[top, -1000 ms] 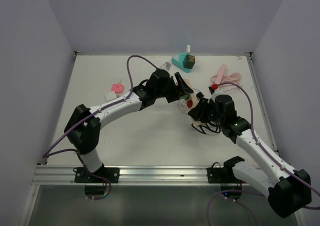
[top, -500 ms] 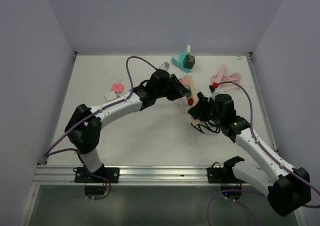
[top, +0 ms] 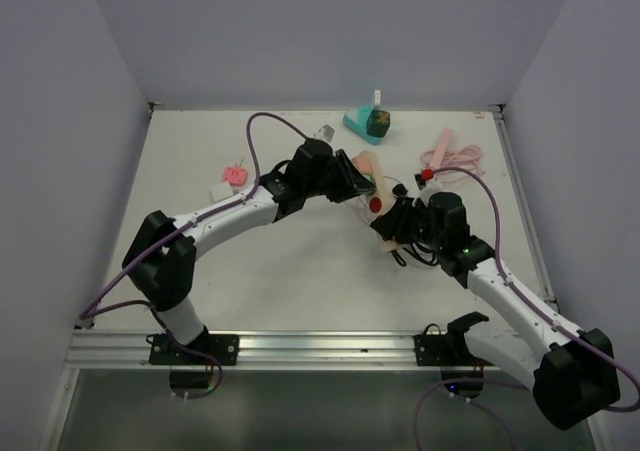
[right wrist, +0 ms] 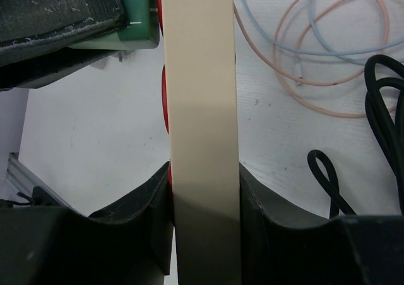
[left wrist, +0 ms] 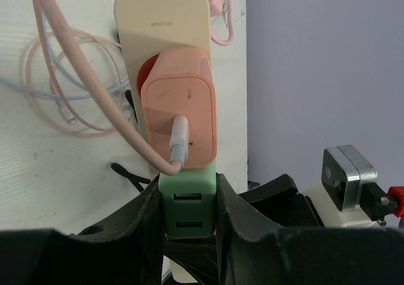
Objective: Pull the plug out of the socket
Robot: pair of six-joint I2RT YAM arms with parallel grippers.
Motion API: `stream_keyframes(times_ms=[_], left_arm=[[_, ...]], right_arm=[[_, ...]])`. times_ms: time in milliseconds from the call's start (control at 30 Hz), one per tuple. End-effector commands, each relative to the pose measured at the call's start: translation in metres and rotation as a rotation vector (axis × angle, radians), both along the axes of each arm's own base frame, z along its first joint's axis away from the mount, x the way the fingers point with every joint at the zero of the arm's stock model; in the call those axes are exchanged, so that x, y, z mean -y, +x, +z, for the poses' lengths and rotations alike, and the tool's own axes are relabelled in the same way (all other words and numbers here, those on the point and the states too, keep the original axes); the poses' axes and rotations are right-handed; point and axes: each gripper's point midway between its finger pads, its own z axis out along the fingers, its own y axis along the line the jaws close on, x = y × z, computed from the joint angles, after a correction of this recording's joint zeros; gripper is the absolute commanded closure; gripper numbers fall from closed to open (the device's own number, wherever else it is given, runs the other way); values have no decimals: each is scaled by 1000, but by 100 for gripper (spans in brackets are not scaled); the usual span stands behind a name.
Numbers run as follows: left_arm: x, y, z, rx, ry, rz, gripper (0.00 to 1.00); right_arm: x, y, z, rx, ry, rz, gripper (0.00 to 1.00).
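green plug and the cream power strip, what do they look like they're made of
Green plug: probably moulded plastic with a matte finish, going by its even colour and soft rounded edges. Power strip: looks like smooth hard plastic with a faint satin sheen, a seamless face and small printed lettering.

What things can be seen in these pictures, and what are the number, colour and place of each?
power strip: one, cream, in the right gripper
green charger: one, green, on the strip, in the left gripper
pink charger: one, pink, plugged in beside the green one
thin cables: coils, pink and pale blue, on the table
black cable: one, near the strip
teal object: one, far edge
cable bundle: one, pink, far right
small item: one, pink, left side
table: one, white
left gripper: shut on the green charger
right gripper: shut on the strip
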Motion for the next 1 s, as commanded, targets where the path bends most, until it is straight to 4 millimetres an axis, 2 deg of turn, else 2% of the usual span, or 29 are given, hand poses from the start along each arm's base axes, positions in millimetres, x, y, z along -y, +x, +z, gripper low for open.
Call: stream_keyframes(times_ms=[0, 67, 100, 200, 233, 267, 367, 467, 533, 567, 733, 800, 900, 967], left_arm=[[-25, 7, 68, 185, -45, 27, 100], [-22, 3, 62, 190, -41, 21, 100], [-19, 1, 60, 190, -42, 15, 100], [-1, -11, 45, 175, -22, -25, 100], [-1, -10, 43, 174, -16, -26, 100], [7, -13, 47, 195, -37, -39, 100], [9, -16, 46, 188, -40, -48, 100], [2, -14, 58, 214, -45, -29, 100], [-3, -19, 63, 204, -69, -43, 100], [-9, -13, 68, 206, -96, -26, 100], [-34, -6, 87, 211, -136, -19, 100], [-37, -9, 92, 203, -158, -45, 100], [-42, -7, 94, 202, -148, -50, 100], [-45, -10, 84, 172, -112, -52, 100]], right_arm=[[37, 23, -12, -51, -57, -207, 100], [30, 28, -7, -68, -37, -193, 100], [26, 34, 4, -54, -15, -192, 100], [19, 44, 17, -54, 11, -187, 100], [18, 46, 23, -42, 15, -183, 100], [17, 48, 25, -38, 15, -180, 100], [23, 52, 31, -9, -10, -197, 100], [36, 52, 20, -9, -47, -223, 100], [44, 48, 6, -30, -64, -234, 100], [49, 48, 2, -34, -65, -243, 100], [63, 44, -25, -87, -101, -257, 100], [69, 45, -30, -99, -106, -266, 100], [68, 50, -22, -79, -107, -255, 100], [69, 53, -17, -79, -113, -256, 100]])
